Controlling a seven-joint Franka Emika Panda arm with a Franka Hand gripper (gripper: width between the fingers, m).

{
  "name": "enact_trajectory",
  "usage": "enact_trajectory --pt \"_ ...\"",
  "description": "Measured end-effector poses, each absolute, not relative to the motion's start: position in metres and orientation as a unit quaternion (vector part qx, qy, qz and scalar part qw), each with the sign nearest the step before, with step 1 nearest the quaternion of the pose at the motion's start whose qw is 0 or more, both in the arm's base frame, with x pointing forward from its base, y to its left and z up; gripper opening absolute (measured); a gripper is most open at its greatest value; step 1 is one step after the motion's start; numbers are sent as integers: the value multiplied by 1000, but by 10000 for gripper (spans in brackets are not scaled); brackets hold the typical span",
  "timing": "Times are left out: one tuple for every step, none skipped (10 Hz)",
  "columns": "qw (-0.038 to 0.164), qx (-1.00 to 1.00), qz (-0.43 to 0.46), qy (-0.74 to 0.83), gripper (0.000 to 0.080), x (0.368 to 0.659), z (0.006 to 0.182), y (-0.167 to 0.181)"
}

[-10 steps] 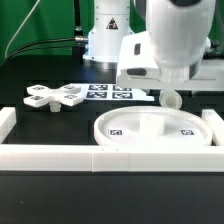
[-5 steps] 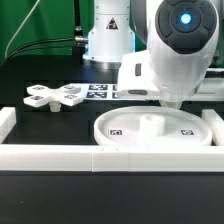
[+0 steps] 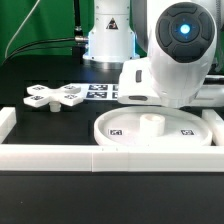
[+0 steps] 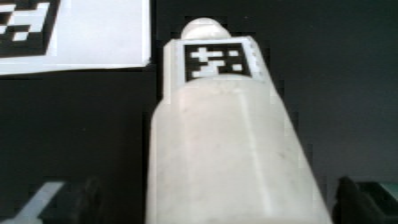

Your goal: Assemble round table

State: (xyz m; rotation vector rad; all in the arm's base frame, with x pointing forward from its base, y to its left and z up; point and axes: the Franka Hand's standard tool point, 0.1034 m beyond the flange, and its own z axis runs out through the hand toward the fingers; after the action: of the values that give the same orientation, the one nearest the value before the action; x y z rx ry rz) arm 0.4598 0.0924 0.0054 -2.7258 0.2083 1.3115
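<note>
Straddles the leg (image 4: 231,150) with jaws apart and nothing gripped yet, beside the marker board (image 4: 89,45) on the black table (image 4: 71,130), off the disc top (image 3: 165,133), and probably risks closing off-centre, rolling or tipping that smooth round part out of the grip.

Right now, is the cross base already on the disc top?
No, the cross-shaped base lies flat at the exterior view's left, well apart from the disc top.
</note>
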Motion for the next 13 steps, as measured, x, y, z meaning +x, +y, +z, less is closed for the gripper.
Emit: enact_trajectory --pt "55 -898 432 69 550 460 5 92" --pt "55 -898 432 69 406 460 5 92" --pt "55 -898 432 69 404 460 5 92" --pt "55 -898 432 69 404 460 6 92" --pt "55 -898 431 69 404 461 6 92" --pt "55 -899 429 66 404 463 8 93" --pt "55 -898 432 64 404 464 16 93" --pt "55 -894 440 62 404 465 31 92" --pt "57 -890 449 57 404 470 53 90" --pt "60 -889 451 48 406 480 73 89" --pt "64 -890 449 43 406 489 83 89" --pt "65 -897 435 44 406 494 78 90" --pt "65 -903 423 45 406 496 77 90"
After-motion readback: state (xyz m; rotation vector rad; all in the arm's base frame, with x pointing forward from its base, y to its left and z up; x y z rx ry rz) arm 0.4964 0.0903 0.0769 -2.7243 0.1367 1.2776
